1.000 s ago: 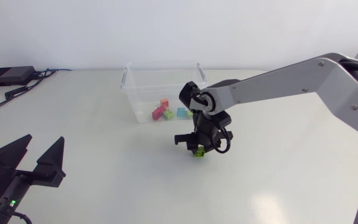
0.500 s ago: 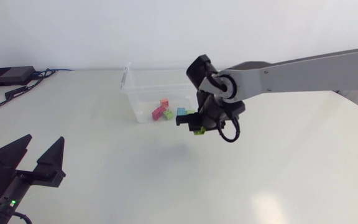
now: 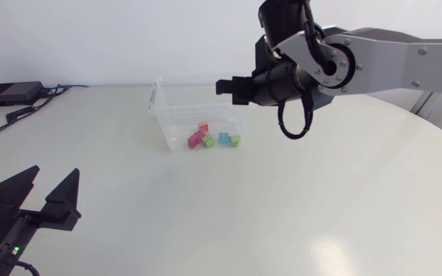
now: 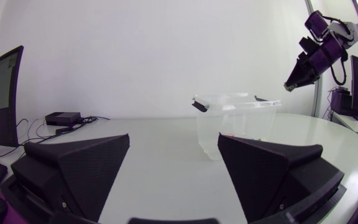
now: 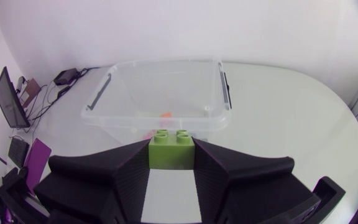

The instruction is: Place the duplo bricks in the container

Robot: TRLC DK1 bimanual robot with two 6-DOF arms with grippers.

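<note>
Well apart from container (image 3: pixel 176 115), black box (image 3: pixel 10 93).

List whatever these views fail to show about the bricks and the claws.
- Head view: the right claw hides the green brick it grips; only the right wrist view shows it clearly.
- Right wrist view: its fingers cover some loose bricks in the container; count unclear.
- Left wrist view: those bricks are faint smudges behind the container wall.
</note>
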